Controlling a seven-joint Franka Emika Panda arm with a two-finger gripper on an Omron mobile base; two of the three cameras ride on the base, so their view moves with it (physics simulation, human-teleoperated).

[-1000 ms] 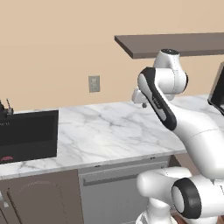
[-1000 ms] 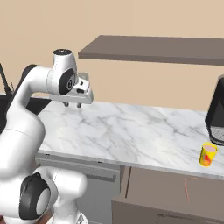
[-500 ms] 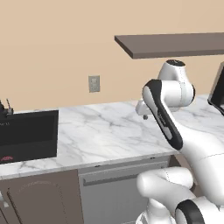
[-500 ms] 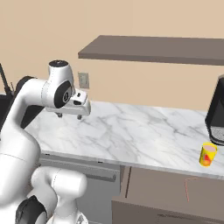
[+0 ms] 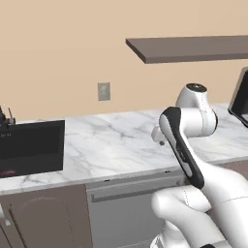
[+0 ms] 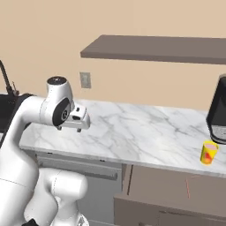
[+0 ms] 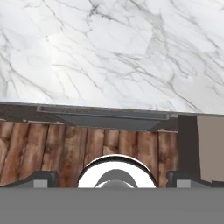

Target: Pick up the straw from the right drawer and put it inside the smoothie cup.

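A white marble counter (image 6: 132,132) carries a yellow cup (image 6: 208,152) near its front edge, just in front of the black coffee machine (image 6: 219,115).

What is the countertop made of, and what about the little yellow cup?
The countertop looks like polished marble: white with grey veins and a soft sheen. The smoothie cup looks like smooth plastic or coated paper, plain yellow-orange with a red mark; the pictures can't settle which.
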